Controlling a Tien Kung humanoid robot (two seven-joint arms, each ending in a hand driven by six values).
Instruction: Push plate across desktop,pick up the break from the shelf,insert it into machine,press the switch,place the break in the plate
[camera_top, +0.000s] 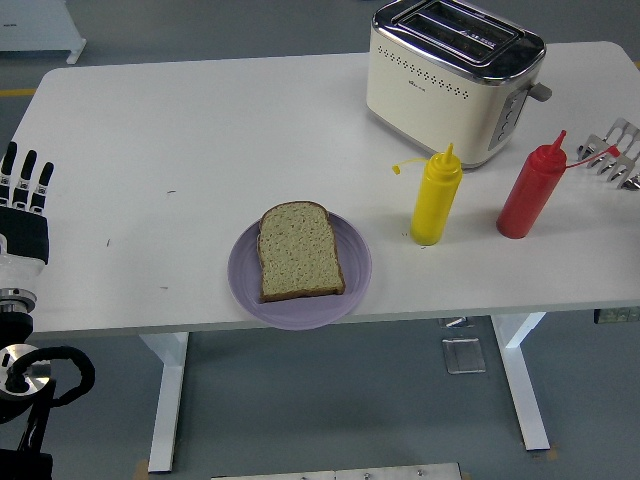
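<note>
A slice of brown bread (299, 251) lies flat on the lilac plate (355, 283) near the table's front edge. The cream and chrome toaster (453, 77) stands at the back right, both slots empty, its lever (540, 92) on the right side. A wire bread shelf (618, 152) pokes in at the right edge. My left hand (24, 200) is raised at the far left edge of the table, fingers straight and spread, holding nothing, well away from the plate. My right hand is out of view.
A yellow squeeze bottle (436, 197) and a red squeeze bottle (531, 188) stand right of the plate, in front of the toaster. The white table (200, 130) stretches bare to the left and back.
</note>
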